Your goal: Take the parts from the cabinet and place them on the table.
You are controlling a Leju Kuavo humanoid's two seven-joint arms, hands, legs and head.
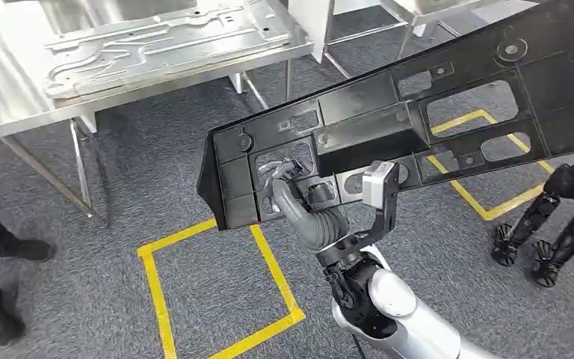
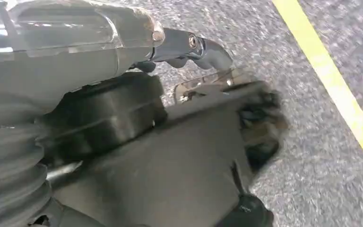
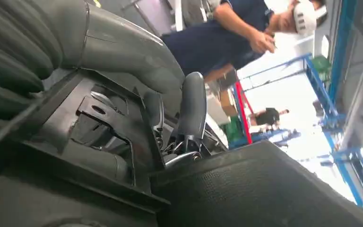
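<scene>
Two dark shoes [image 1: 0,284] stand far left on grey carpet, near a steel table [image 1: 15,90] bearing a pressed metal panel [image 1: 164,41]. Right of yellow floor tape [image 1: 157,299], the right hand [image 1: 299,196] hooks its fingers through an opening in the long black part [image 1: 418,112], held slanting above the floor. Whether the left hand [image 2: 75,71] holds anything, I cannot tell.

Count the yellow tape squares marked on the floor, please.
2. One yellow tape square lies on the carpet at lower left of the head view; the other lies at right, partly hidden behind the black panel. More may be hidden.
</scene>
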